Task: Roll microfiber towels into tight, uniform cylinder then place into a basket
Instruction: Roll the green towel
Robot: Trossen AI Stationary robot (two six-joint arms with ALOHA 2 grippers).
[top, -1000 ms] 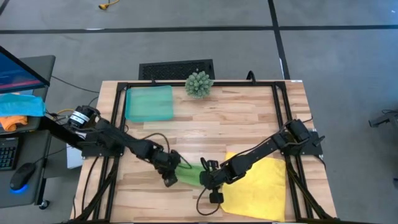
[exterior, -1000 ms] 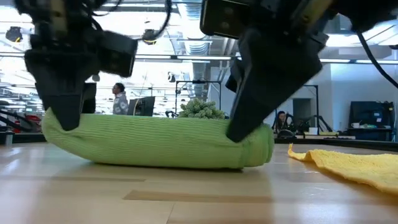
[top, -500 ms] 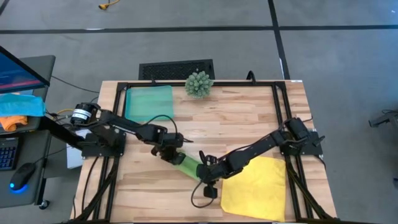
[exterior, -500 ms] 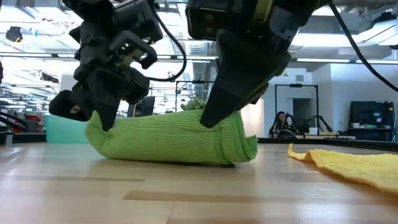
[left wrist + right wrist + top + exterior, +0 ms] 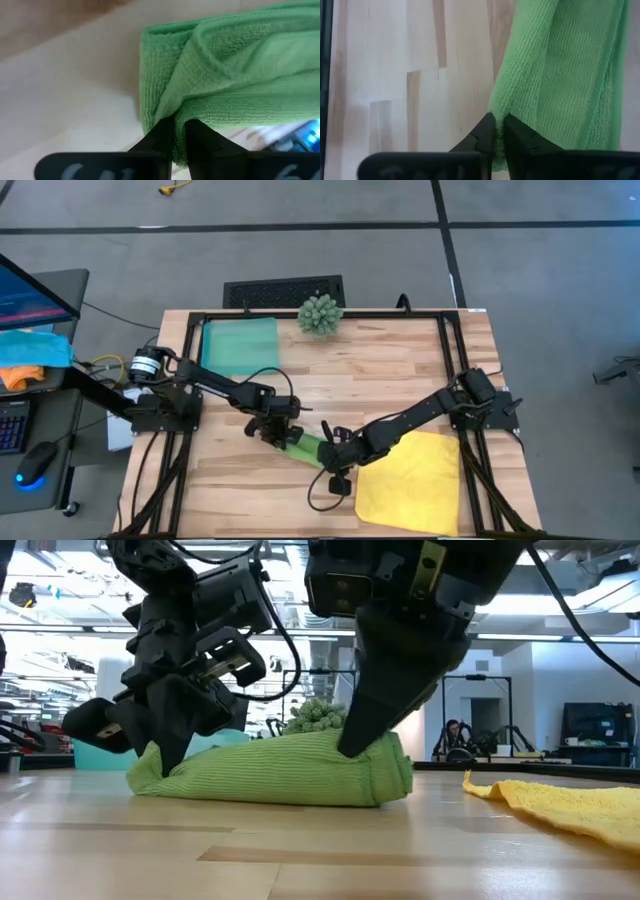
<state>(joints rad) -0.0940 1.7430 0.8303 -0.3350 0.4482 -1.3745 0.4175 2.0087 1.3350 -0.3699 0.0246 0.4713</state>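
Near the front centre of the pale wooden plank worktop [image 5: 380,370] lies the leaf-green microfiber towel, rolled into a short bundle [image 5: 303,447], slanting across the boards. Left pincer [image 5: 272,430] nips a fold at the roll's rear-left end, fingers [image 5: 159,140] almost together on the cloth. Right pincer [image 5: 331,460] pinches the roll's front-right end, fingers [image 5: 485,132] likewise narrow with a ridge of green fabric between them. Low view: roll rests on the worktop, both arms bearing down from above. Bright yellow microfiber towel [image 5: 412,480] lies flat at the front right, just beside the right pincer. Translucent teal-green plastic tray [image 5: 240,345] sits at the rear left, a spiky green ball plant [image 5: 320,315] beside it.
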